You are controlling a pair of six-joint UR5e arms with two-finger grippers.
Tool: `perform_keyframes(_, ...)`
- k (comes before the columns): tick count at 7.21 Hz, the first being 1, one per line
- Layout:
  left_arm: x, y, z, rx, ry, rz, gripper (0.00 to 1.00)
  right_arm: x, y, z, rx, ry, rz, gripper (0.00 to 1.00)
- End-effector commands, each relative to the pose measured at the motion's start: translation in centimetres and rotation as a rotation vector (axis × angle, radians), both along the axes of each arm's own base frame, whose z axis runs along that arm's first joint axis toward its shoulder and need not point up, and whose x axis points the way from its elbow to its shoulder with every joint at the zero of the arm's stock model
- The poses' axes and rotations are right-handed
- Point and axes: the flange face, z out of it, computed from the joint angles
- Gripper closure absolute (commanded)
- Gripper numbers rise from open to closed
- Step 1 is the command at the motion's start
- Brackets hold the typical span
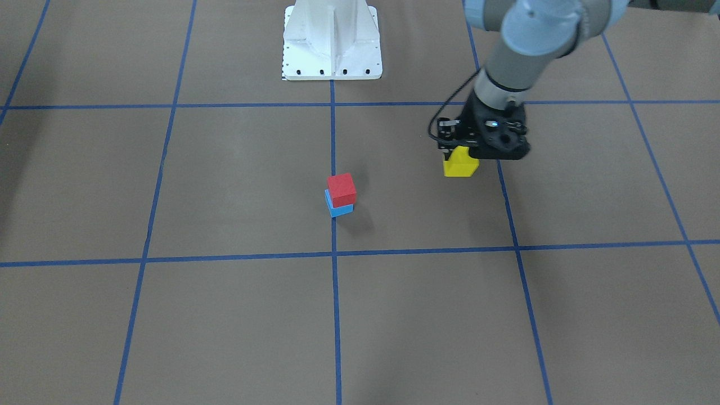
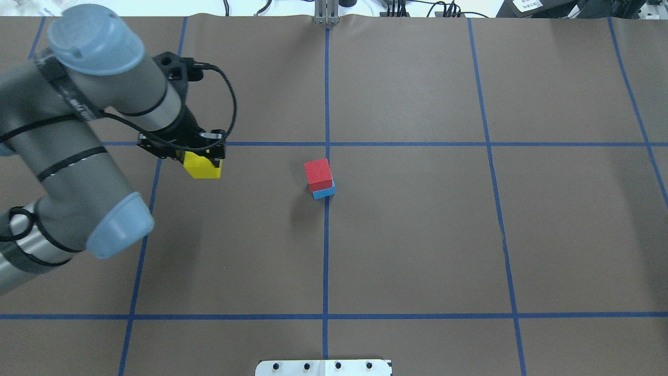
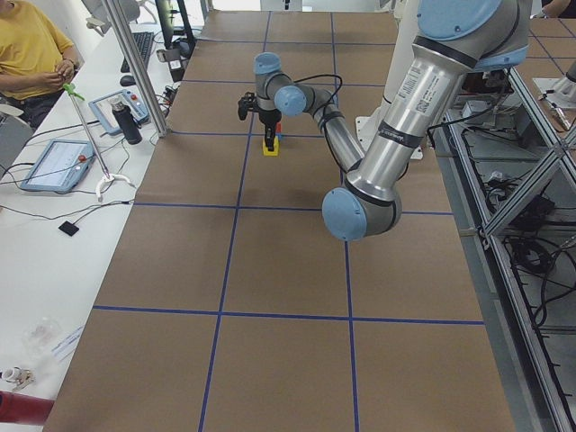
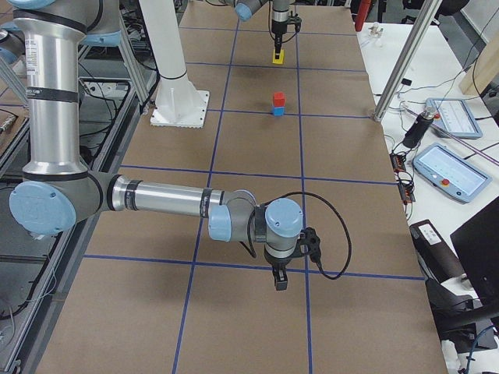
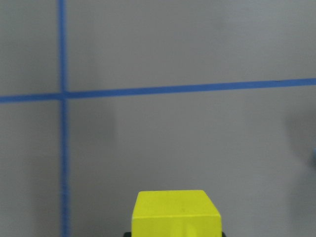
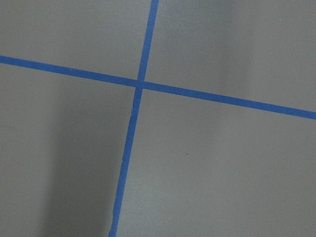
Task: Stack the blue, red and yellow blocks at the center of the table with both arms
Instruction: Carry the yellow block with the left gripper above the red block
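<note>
Red (image 1: 342,189) sat on blue (image 1: 340,210), mid-frame. Left gripper (image 1: 460,159) clasped yellow (image 1: 461,167), upper right, not yet stacked. Right gripper (image 4: 279,282): empty, whether open or closed unclear.

Overhead camera sees the robot base (image 2: 323,368) at 6 o'clock, front one at 12, sharing the centre; side cameras look lengthwise; wrist cameras close, downward

The held block (image 2: 202,165) sits between the fingers of the left gripper (image 2: 204,155). Well apart to that gripper's right, the upper block (image 2: 318,174) rests on the lower block (image 2: 325,192), slightly offset, on the table (image 2: 417,235).
</note>
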Motion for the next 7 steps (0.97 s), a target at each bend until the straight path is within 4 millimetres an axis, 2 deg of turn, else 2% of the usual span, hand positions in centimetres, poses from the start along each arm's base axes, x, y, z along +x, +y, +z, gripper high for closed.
perform_keyframes(1,7.6,0.5,-9.4,-0.099,0.009,-0.08,1.0,0.0,0.0,0.1,-0.001,0.0,0.0,0.0)
perform_keyframes(2,10.8,-0.1,-12.2,-0.122,-0.008,-0.107,1.0,0.0,0.0,0.1,-0.001,0.0,0.0,0.0)
perform_keyframes(3,12.4,-1.1,-12.9,-0.134,-0.024,-0.116,1.0,0.0,0.0,0.1,-0.001,-0.001,-0.001,0.0)
perform_keyframes(4,12.6,-1.2,-12.3,-0.138,-0.032,-0.117,1.0,0.0,0.0,0.1,-0.001,-0.001,-0.001,0.0)
perform_keyframes(6,14.9,-3.0,-10.3,-0.116,-0.03,-0.134,1.0,0.0,0.1,0.1,-0.001,-0.001,-0.001,0.0)
perform_keyframes(7,15.4,-3.3,-10.0,-0.111,-0.025,-0.135,1.0,0.0,0.0,0.0,0.001,-0.001,-0.001,0.0)
